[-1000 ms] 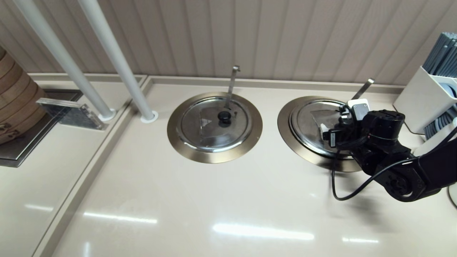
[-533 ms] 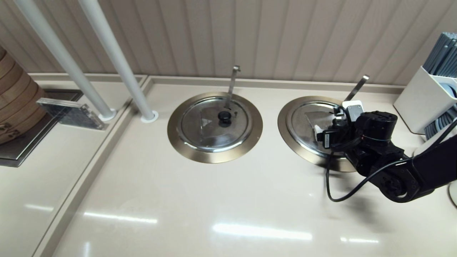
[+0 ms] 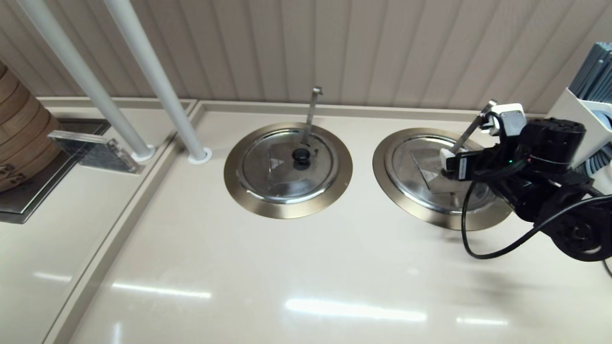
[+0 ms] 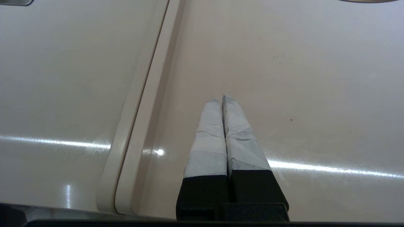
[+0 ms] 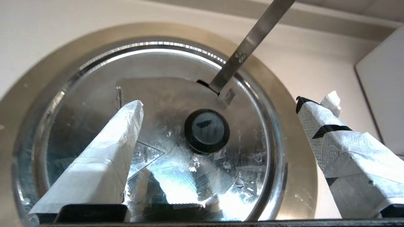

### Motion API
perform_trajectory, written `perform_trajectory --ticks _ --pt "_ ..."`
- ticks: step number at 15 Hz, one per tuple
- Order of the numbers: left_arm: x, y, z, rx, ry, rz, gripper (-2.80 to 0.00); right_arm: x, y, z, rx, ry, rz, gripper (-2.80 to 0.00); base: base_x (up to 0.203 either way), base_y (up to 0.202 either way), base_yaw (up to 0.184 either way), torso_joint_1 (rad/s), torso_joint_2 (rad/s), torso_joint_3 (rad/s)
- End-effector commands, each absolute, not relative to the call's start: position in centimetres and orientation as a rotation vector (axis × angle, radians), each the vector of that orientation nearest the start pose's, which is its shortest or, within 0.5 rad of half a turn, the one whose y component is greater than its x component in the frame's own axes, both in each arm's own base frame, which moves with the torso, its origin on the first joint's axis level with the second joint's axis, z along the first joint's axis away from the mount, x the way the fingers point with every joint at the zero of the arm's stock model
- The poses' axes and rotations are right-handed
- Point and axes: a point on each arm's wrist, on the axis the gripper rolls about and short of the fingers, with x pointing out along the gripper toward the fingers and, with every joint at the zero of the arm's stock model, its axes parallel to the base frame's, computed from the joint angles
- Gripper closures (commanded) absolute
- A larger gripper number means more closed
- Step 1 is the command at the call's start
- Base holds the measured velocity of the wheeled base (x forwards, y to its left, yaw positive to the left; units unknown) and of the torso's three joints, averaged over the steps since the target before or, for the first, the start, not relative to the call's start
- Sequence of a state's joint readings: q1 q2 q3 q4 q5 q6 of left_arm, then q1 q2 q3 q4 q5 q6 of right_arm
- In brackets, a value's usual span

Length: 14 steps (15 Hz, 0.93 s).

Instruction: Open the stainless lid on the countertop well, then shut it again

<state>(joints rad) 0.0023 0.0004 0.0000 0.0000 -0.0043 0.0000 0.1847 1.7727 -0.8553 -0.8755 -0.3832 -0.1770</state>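
Observation:
The stainless lid (image 3: 420, 174) lies flat and closed in the countertop well (image 3: 379, 160) at the right. Its flat-tipped steel handle (image 3: 473, 126) leans out through the notch towards the back wall. My right gripper (image 3: 478, 138) hovers above the lid's far right side and is open. In the right wrist view the black knob (image 5: 206, 130) sits on the wedge-shaped flap between the two taped fingers (image 5: 107, 151), touched by neither. In the head view the arm hides the knob. My left gripper (image 4: 220, 98) is shut over bare counter, out of the head view.
The twin lid (image 3: 287, 165) with an upright hook-tipped handle (image 3: 311, 112) sits in the well to the left. A white utensil holder (image 3: 569, 129) stands close behind my right arm. Two white poles (image 3: 158, 91), a clear sign block (image 3: 93, 150) and bamboo steamers (image 3: 19, 138) stand at the left.
My right gripper has risen, uncovering more of the lid. The lid stays flat in its well. The left arm has not moved.

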Motion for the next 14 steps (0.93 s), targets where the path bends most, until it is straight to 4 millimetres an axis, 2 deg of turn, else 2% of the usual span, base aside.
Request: perform_trajectory --ticks 1,4,8,12,14 --pt "-2.3 0.0 7.6 0.0 0.002 -0.002 0.0 30.7 5.2 22.2 -0.164 -0.024 -0.193 -2.8 0.0 0.0 0.0 0.0 0.0 0.0" --pt "-2.3 0.0 7.6 0.0 0.002 -0.002 0.0 29.4 5.2 24.2 -0.149 -0.071 -0.188 -2.8 0.0 0.0 0.0 0.0 0.0 0.0" --pt "-2.3 0.0 7.6 0.0 0.002 -0.002 0.0 26.3 4.7 26.9 -0.152 -0.074 -0.184 -2.8 0.0 0.0 0.0 0.0 0.0 0.0" --pt "-2.3 0.0 7.6 0.0 0.002 -0.002 0.0 23.1 5.6 28.1 -0.167 -0.031 -0.119 -2.8 0.0 0.0 0.0 0.0 0.0 0.0" --pt "-2.3 0.0 7.6 0.0 0.002 -0.002 0.0 22.2 5.7 28.2 -0.158 -0.021 -0.104 -2.8 0.0 0.0 0.0 0.0 0.0 0.0"
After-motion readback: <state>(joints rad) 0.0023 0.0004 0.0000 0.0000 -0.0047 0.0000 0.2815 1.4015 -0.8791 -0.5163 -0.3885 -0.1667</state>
